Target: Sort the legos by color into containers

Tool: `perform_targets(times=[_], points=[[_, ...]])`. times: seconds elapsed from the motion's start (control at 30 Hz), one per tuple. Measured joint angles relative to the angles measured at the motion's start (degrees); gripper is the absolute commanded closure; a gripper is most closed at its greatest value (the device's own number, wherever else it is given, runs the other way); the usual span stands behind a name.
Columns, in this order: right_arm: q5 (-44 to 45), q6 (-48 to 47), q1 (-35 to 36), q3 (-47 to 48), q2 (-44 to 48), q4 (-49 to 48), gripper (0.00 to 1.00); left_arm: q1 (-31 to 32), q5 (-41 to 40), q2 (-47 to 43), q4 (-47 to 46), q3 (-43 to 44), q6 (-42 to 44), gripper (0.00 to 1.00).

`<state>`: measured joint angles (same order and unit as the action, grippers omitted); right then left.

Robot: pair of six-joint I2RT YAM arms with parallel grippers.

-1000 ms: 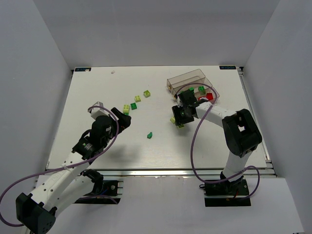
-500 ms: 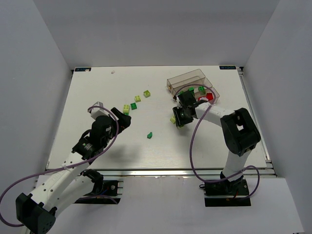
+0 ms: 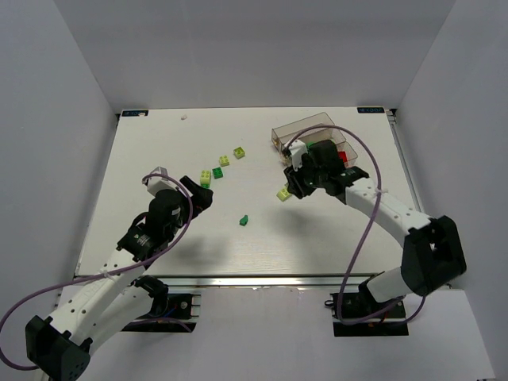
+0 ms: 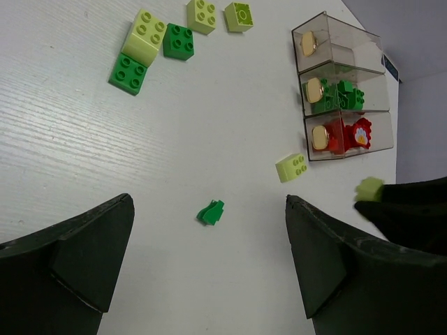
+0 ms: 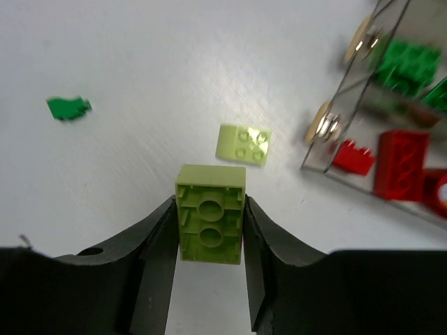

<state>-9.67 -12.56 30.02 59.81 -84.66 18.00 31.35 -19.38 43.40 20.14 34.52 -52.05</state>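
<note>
Though low before, right gripper (image 5: 209, 209) now aloft, tight on pale lego (image 5: 210, 227); left gripper (image 4: 209, 209) agape

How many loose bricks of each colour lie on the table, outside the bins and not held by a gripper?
Dark green bricks: 3
Pale yellow-green bricks: 4
Total: 7
</note>
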Motion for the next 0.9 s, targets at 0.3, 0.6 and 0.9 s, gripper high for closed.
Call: perform_targets(times=[0.3,0.6,0.9], points=[[-4.3,-1.7,-7.0,9.8,-3.5,-7.8,1.00,0.0,0.1,0.8,-0.2,0.0,0.1,0.02],[-7.2,7.3,-15.1,29.0,-21.7,-9.2,1.00,0.0,0.2,0.8,-0.5,0.0,0.3,0.02],[-7.4,10.3,-16.9,39.8,-34.2,-11.1,1.00,0.0,0.7,2.2,-1.4,0.0,0.3,0.02]])
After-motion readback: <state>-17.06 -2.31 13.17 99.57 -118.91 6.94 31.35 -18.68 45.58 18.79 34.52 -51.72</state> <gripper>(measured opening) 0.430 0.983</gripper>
